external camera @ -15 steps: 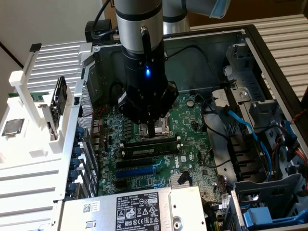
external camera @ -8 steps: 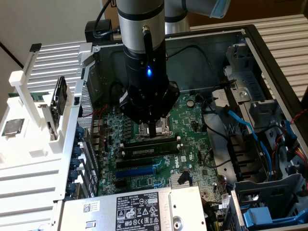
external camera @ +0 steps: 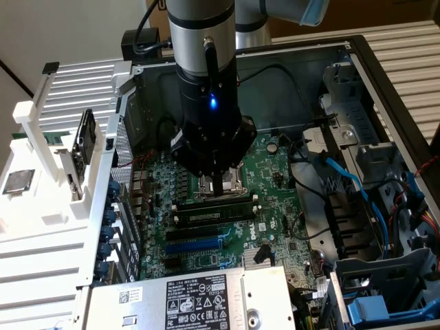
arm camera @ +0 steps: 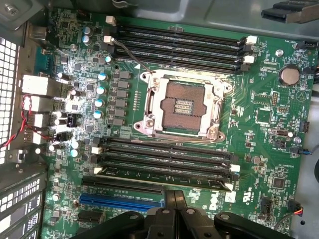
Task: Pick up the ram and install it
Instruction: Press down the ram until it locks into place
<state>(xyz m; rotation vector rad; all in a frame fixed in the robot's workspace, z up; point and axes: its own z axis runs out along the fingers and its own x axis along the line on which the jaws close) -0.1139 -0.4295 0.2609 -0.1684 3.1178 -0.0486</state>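
Note:
The ram (external camera: 206,215) is a long thin stick with pale labels on its side. It stands on edge in one of the black memory slots beside the empty processor socket (arm camera: 182,107). In the wrist view the ram (arm camera: 164,175) shows as a narrow green edge along the slot nearest the fingers. My gripper (external camera: 218,185) hangs straight down over the board, between the socket and that slot. Its fingers are shut together with nothing between them. In the wrist view my gripper (arm camera: 174,195) has its tips right beside the ram's middle; I cannot tell whether they touch it.
More black slots with white clips (arm camera: 179,47) lie on the socket's far side. A blue expansion slot (arm camera: 122,201) runs beside the ram's bank. A white rack (external camera: 41,206) with a silver chip (external camera: 18,180) stands at the exterior view's left. Blue cables (external camera: 350,182) and drive cages crowd its right.

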